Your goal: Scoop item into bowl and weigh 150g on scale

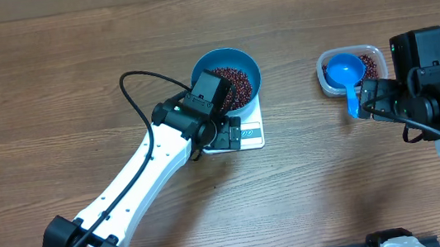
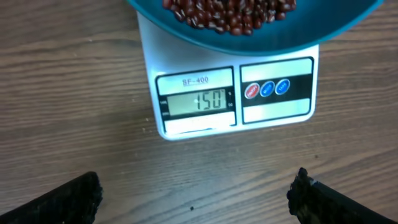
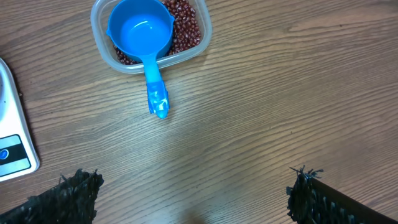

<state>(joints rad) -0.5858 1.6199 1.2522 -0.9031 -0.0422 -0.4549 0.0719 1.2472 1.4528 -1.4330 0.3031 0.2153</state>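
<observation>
Left wrist view carries the clearest reading: the beans (image 2: 230, 12) lie in a loose red-brown heap inside the blue bowl (image 2: 311, 34), whose upper part is cut off by the top edge of the picture. The bowl sits on the white scale (image 2: 149, 62), and its rim overhangs and hides the back of the platform. The display (image 2: 200, 101) on the front strip shows 150, with three small round buttons (image 2: 267, 88) beside it, one red and two blue; their markings are too small to read. The left fingers (image 2: 62, 202) stand wide apart at the lower corners of this view. They hover over bare bench (image 2: 74, 93) just in front of the scale and grip nothing. From overhead, the left wrist covers the bowl's near-left side and much of the scale, so only part of the heap and the scale's right front edge show. Well to the right, the clear tub (image 3: 205, 25) holds more beans. The blue scoop (image 3: 140, 28) rests in it cup-up and empty, hiding most of those beans, with its handle sticking out over the rim above the wood. The right fingers (image 3: 62, 199) are also spread wide and empty, near the scoop's handle but apart from it. Only their tips enter the right wrist view, and a corner of the scale shows at its left edge.
</observation>
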